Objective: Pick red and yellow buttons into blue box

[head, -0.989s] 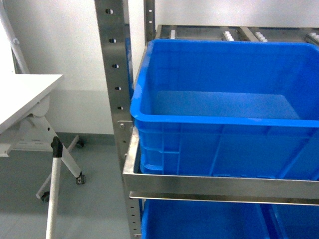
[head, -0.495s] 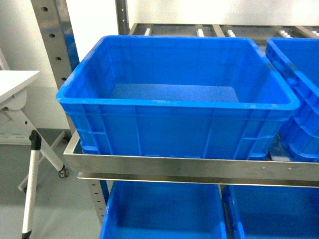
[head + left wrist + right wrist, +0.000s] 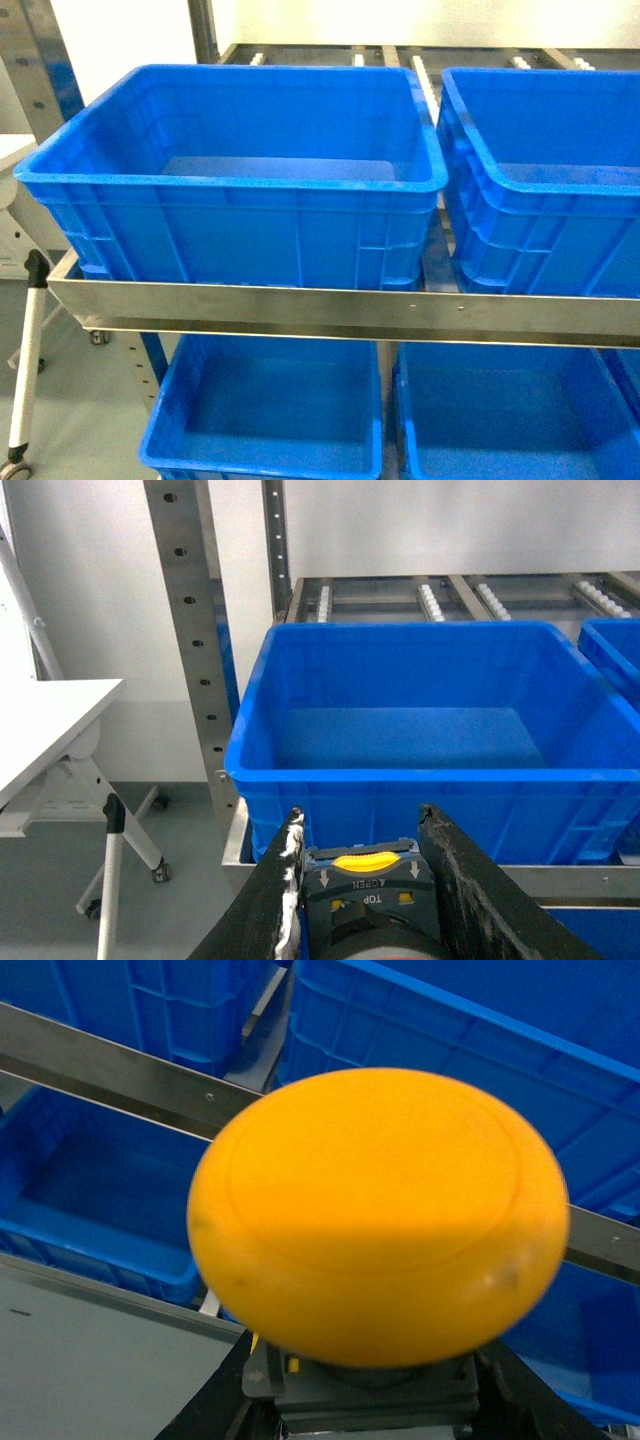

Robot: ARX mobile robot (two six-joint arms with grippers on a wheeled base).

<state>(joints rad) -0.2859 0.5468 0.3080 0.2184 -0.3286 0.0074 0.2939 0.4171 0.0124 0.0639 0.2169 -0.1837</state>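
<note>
The yellow button (image 3: 378, 1215) fills the right wrist view, its orange-yellow cap above a dark base. My right gripper (image 3: 365, 1405) is shut on that base. In the left wrist view my left gripper (image 3: 362, 822) is shut on the dark boxy base of a second button (image 3: 368, 895). That base is marked TOP and OPEN, and only a reddish sliver of the cap shows at the frame's bottom edge. The blue box (image 3: 420, 770) stands on the rack shelf straight ahead of the left gripper, with a bare floor. In the head view the blue box (image 3: 230, 185) is at left. Neither gripper shows there.
A second blue crate (image 3: 540, 180) stands beside the box on the steel shelf rail (image 3: 340, 310). More blue crates (image 3: 270, 420) sit on the lower shelf. A steel rack upright (image 3: 190, 650) and a white folding table (image 3: 50, 720) stand to the left.
The head view has swung to the right. The blue box has slid leftward in it, and the second crate and the lower crates have come into view.
</note>
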